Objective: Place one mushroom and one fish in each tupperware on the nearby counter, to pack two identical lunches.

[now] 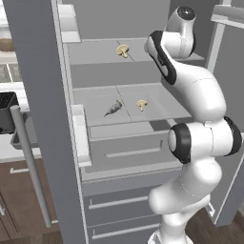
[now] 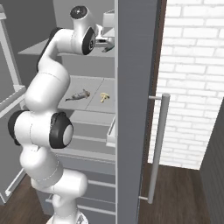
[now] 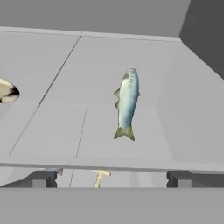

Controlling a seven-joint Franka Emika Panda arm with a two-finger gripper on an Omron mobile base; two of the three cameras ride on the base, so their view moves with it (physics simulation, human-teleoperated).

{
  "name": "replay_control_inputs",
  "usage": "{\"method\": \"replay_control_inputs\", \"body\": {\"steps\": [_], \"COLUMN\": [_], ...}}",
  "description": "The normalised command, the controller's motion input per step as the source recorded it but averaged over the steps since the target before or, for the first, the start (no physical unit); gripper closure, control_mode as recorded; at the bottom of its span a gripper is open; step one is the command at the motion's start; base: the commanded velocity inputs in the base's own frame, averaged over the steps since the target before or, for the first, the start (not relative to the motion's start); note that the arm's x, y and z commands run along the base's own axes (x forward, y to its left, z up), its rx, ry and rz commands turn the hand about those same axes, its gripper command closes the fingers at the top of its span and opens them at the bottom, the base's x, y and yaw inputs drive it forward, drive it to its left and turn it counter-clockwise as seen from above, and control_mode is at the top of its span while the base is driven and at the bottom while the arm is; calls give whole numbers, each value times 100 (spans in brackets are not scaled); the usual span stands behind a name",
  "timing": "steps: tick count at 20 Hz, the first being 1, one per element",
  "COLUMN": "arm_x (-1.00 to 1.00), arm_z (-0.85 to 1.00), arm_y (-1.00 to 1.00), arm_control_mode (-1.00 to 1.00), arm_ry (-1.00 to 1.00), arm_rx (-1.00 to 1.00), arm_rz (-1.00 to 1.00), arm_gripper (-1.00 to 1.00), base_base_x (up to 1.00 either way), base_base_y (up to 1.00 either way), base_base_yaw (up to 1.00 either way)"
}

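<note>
On the upper fridge shelf (image 3: 131, 57), at twelve o'clock from your gripper (image 3: 109, 178) with its jaws spread wide and empty, lies a fish (image 3: 127, 103), so you're at the first pick, I judge: advance, straddle its body, then close.

Fish: two showing, one (image 3: 127, 104) lying on the upper shelf, one (image 1: 113, 108) lying on the lower shelf.
Mushrooms: two showing, one (image 1: 123, 50) sitting on the upper shelf, one (image 1: 141, 104) sitting on the lower shelf beside the fish.
Shelves holding food: two.
</note>
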Motion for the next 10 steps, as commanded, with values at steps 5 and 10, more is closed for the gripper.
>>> {"method": "replay_control_inputs", "body": {"steps": [5,10], "arm_x": [20,20], "arm_z": [0,-6], "arm_y": [-9,-6], "arm_control_mode": [-100,-100], "arm_ry": [0,0], "arm_rx": [0,0], "arm_rz": [-4,-1], "arm_gripper": [-100,-100], "base_base_x": [0,0], "base_base_y": [0,0], "base_base_yaw": [0,0]}}
